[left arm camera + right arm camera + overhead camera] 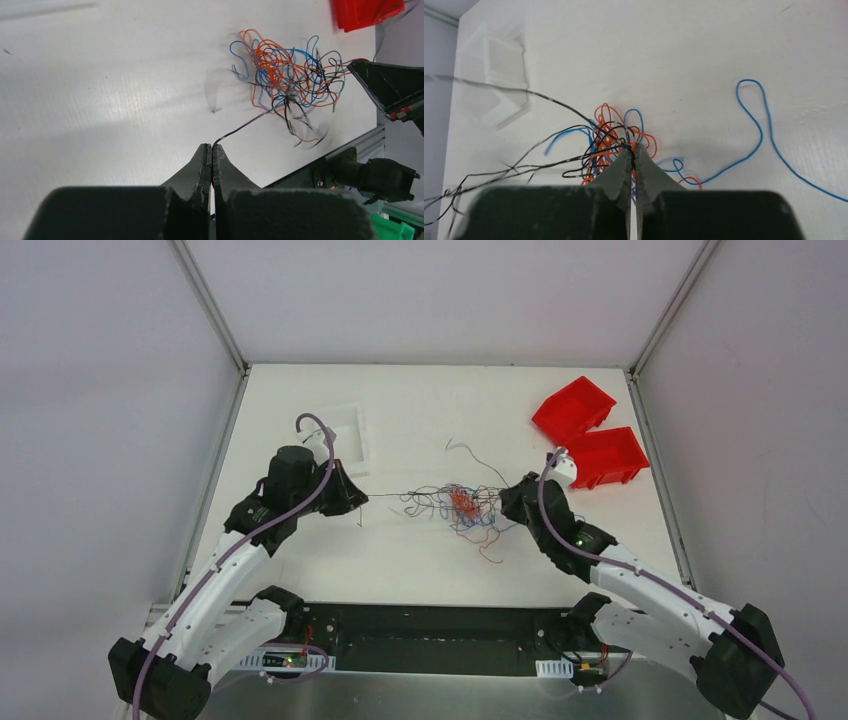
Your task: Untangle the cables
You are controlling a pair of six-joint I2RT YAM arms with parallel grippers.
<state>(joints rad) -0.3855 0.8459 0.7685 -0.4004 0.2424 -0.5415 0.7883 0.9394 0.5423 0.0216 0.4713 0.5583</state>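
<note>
1. Step in hand, as judged: drawing one black strand (245,126) out of the cables (462,505), with the bunch anchored.
2. Location of tangle (287,70): near table centre, slightly toward 3 o'clock. Blue, orange, red and black wires knotted together, with loose ends trailing toward 12 and 6 o'clock.
3. Left gripper (212,147): at 9 o'clock of the tangle, well apart from it. Fingers pressed together on the end of the black strand, which is stretched taut back to the bunch.
4. Right gripper (632,147): at 3 o'clock of the tangle, touching it. Fingers pinched closed on orange and black loops at its edge.
5. Next move, as judged: pull further toward 9 o'clock with the left, hold firm with the right. Watch for the whole bunch dragging along instead of the strand slipping free; if so, re-grip nearer the knot.
6. Red bins (573,407) (605,455): two, at 2 o'clock of the tangle, touching each other. No wire seen inside; interiors partly hidden.
7. White tray (345,440): at 10 o'clock, just behind the left gripper. No wire seen in it.
</note>
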